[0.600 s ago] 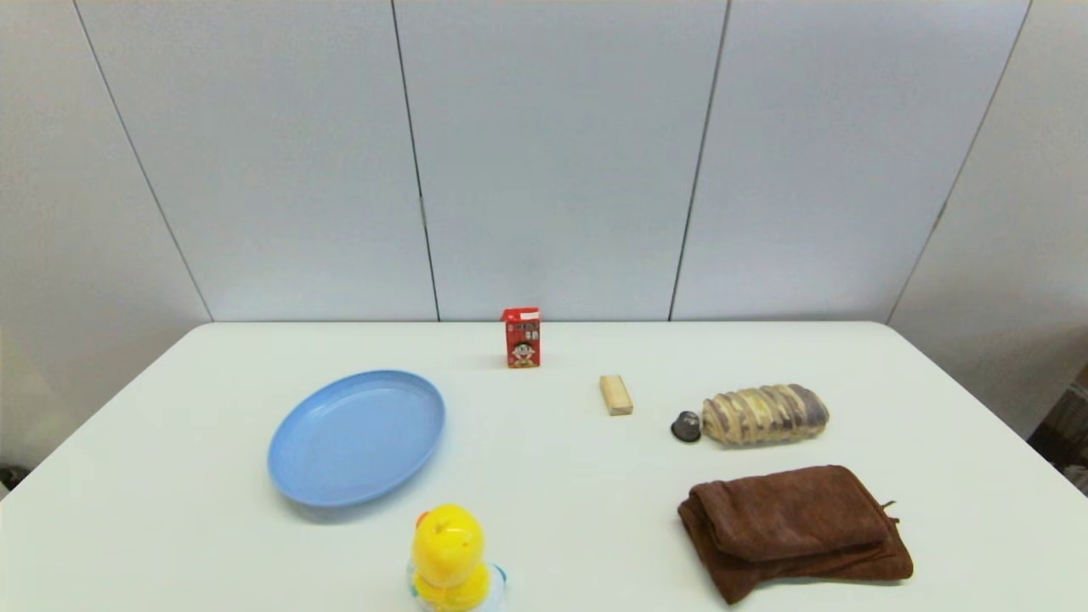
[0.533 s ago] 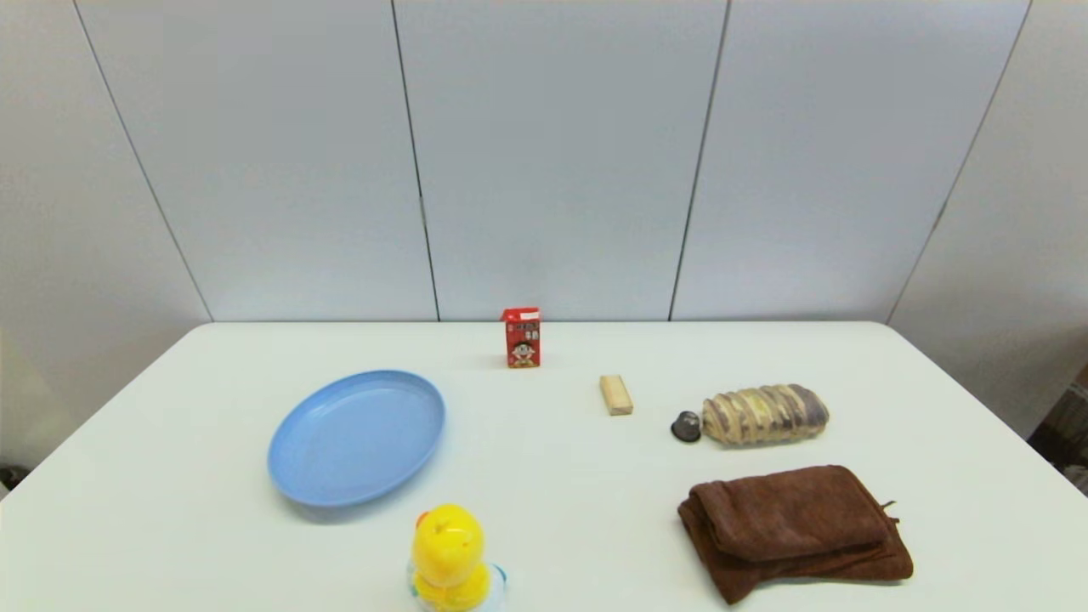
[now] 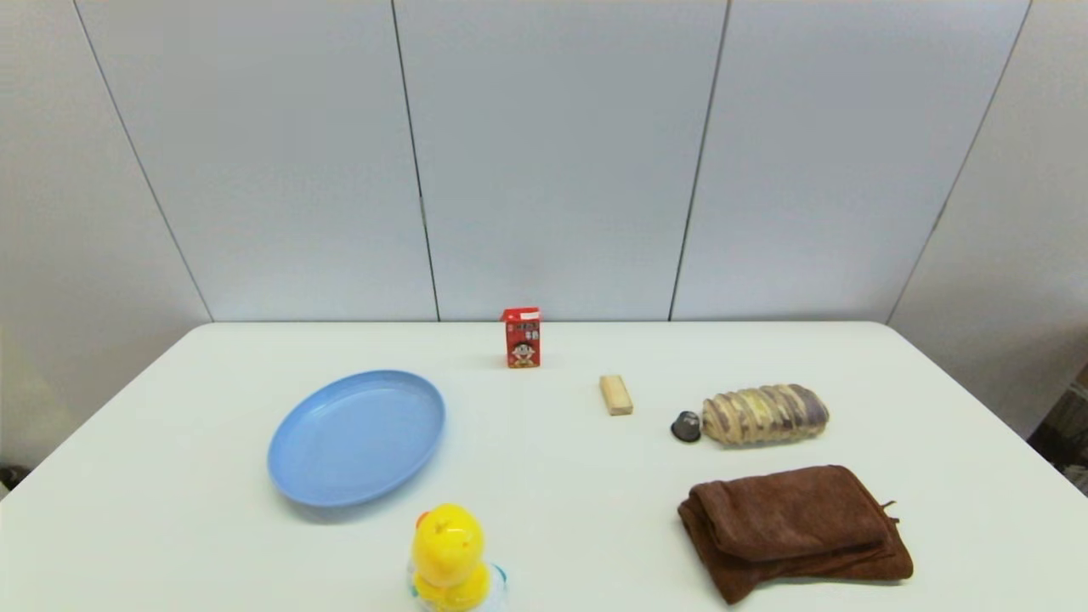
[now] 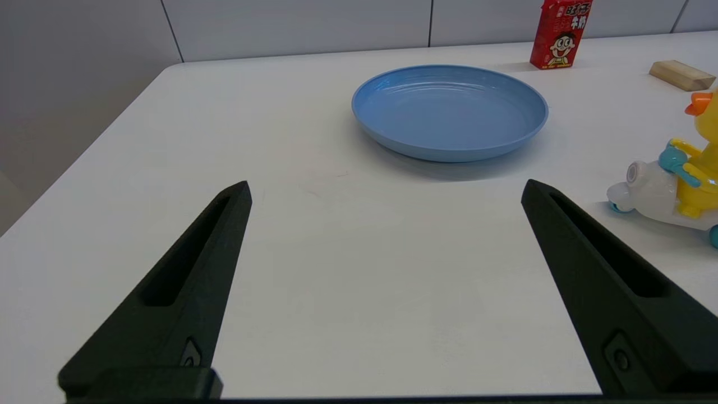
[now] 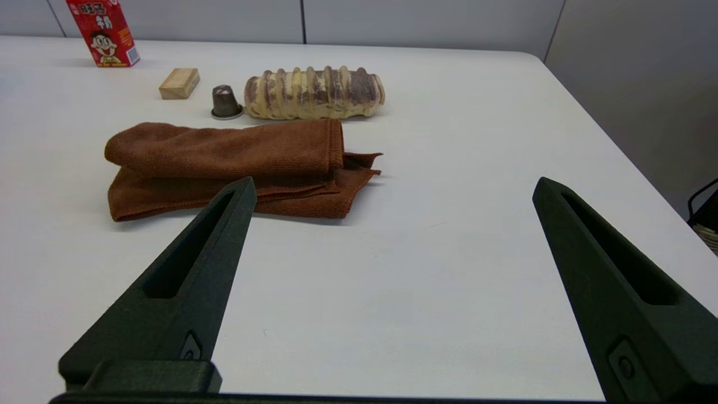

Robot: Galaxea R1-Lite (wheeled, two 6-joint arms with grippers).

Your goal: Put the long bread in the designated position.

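1. We see the long bread (image 3: 764, 414) lying on its side on the right half of the white worktop (image 3: 561, 476), with nothing holding it.
2. A small dark capsule (image 3: 686, 425) sits just beside the bread's left end, and a small wooden block (image 3: 615, 394) lies a little further left.
3. A folded brown towel (image 3: 790, 527) lies nearer to us than the bread, close to it but apart.
4. A red drink carton (image 3: 521, 337) stands upright near the far edge, a blue plate (image 3: 357, 437) rests on the left half, and a yellow duck toy (image 3: 449, 557) stands at the near edge.
5. Our left claw (image 4: 387, 191) is released, fingers spread wide, low over bare worktop on the near side of the plate.
6. Our right claw (image 5: 392, 188) is likewise spread wide and grasps nothing, on the near side of the towel, well apart from the bread.
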